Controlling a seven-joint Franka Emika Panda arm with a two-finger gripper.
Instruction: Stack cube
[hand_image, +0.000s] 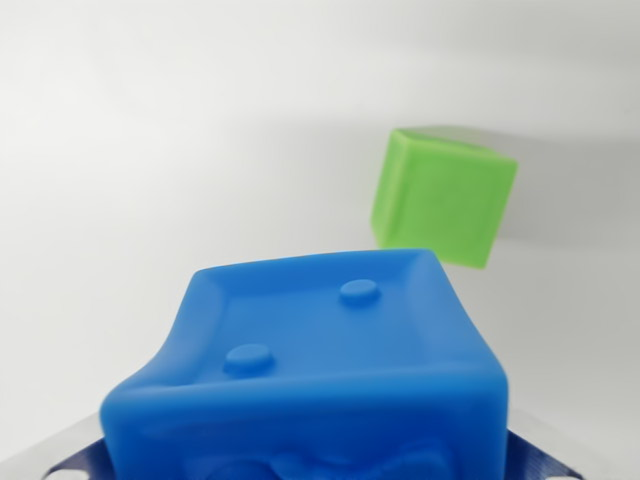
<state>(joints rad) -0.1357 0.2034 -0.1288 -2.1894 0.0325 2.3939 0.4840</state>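
Blue cube (310, 370) fills the bottom of the wrist view, right up against the camera, its dimpled face with two raised studs turned up toward the lens. Fingers (310, 462) barely show: blue-grey pads peek out at both lower corners flanking the cube, so they look to be pinching it from either side, though the contact itself is hidden behind the cube. Green cube (443, 197) sits beyond it on the white worktop (150, 150), up and toward the wrist view's right, well apart from the blue one, slightly blurred, looks tilted in frame. Key relation: the target lies ahead and off to the right of the held cube, so the carry needs to go forward and rightward before lowering. Both are cubes, no long axis to line up, just faces to square. Worktop around the green cube is bare, no edges visible, plenty of room.
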